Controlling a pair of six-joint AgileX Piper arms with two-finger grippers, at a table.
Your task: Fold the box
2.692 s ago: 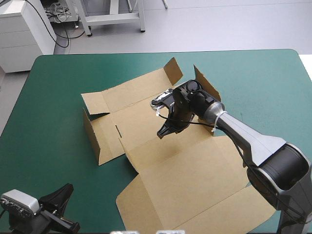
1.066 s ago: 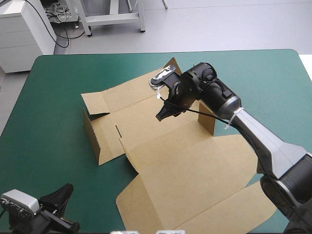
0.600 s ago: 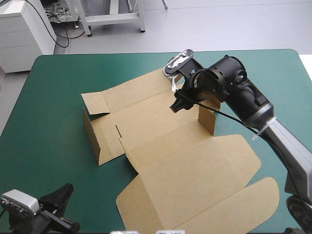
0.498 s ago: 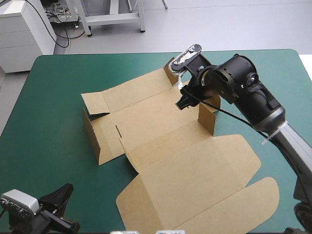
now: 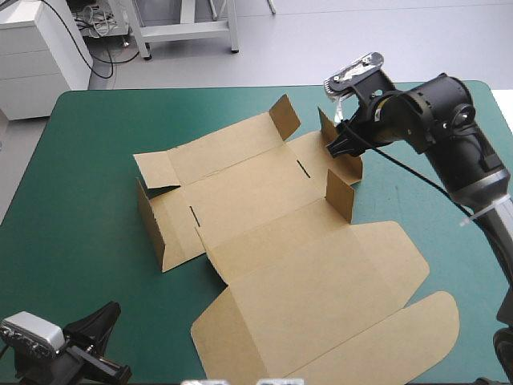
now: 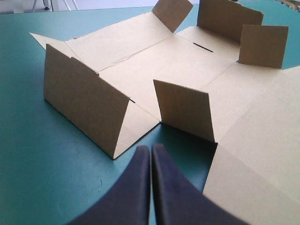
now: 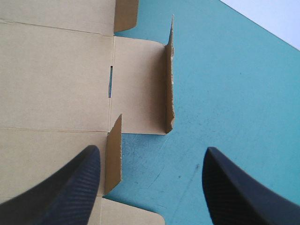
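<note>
Right end effector point(image 7: 151, 154) stands wide open, seemingly clear of the box point(image 7: 56, 79)

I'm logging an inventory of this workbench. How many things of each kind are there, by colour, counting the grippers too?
Brown box: 1
Black grippers: 2 (left gripper shut, right gripper open)
Teal-green table: 1
Total: 4
</note>
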